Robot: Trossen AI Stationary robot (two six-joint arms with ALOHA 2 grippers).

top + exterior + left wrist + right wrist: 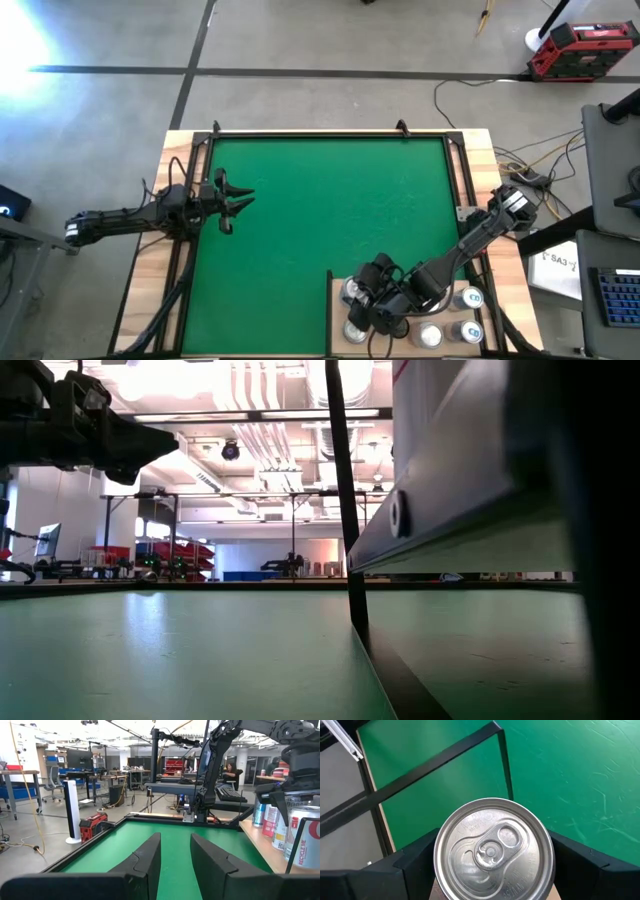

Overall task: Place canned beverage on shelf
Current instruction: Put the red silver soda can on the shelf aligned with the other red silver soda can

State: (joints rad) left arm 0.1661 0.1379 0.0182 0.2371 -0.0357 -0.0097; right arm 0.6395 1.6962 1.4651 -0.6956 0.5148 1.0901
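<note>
Right hand (492, 857) straddles the can (493, 851) from above.

Shelf (336, 300): at the mat's (320, 200) near edge, right of centre. Cans (468, 298) upright on it. Right gripper (362, 308) astride one can (493, 850). Left gripper (240, 203): over mat's left edge.

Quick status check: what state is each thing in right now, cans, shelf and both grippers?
Right gripper: jaws around the can, over the shelf.
Can: upright, unopened, between the jaws.
Other cans: upright on the shelf.
Shelf: flat at the mat's near right corner.
Left gripper: idle at the mat's left edge, jaws slightly apart, empty.
</note>
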